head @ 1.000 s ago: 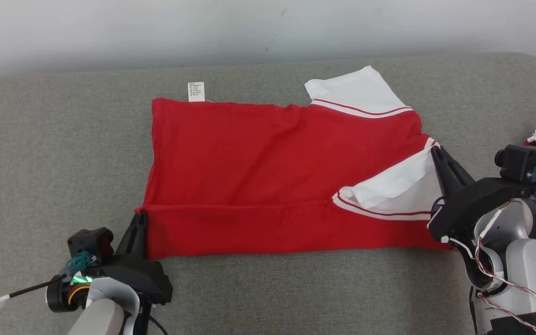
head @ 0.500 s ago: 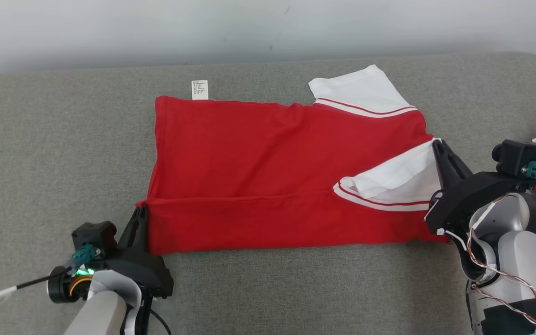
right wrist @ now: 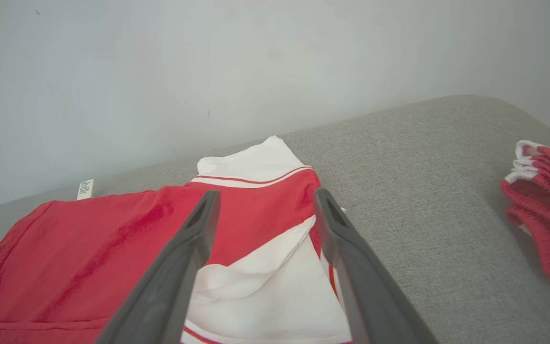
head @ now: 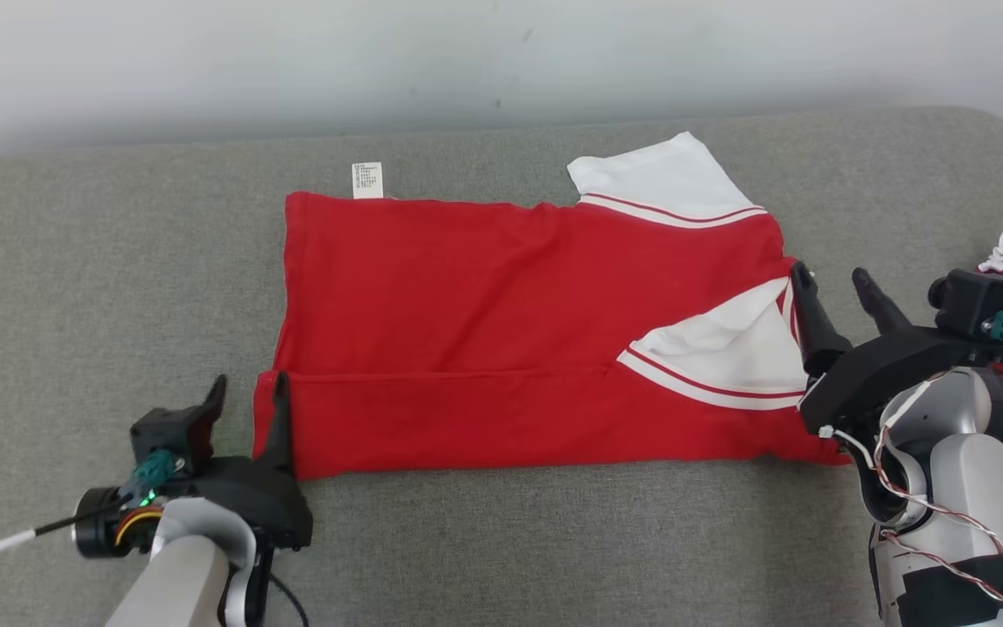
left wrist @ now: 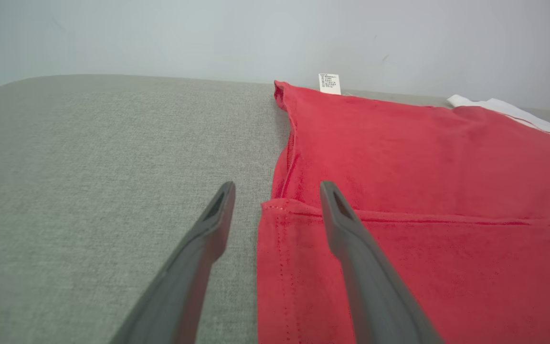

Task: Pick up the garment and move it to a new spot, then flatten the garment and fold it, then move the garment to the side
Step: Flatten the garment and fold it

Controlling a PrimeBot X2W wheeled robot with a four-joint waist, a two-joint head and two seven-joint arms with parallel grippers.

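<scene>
Red stack (right wrist: 547,210) lies apart from garment (right wrist: 89,239), right wrist view.

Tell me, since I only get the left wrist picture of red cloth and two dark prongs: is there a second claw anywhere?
Observer: Yes. The right claw sits open at the opposite end of the garment.
Operator: Is anything white near it?
Observer: A white sleeve lies folded onto the red body right beside it.
Operator: Any other clothes around?
Observer: A small pile of red and white clothes lies on the grey surface past the right claw.
</scene>
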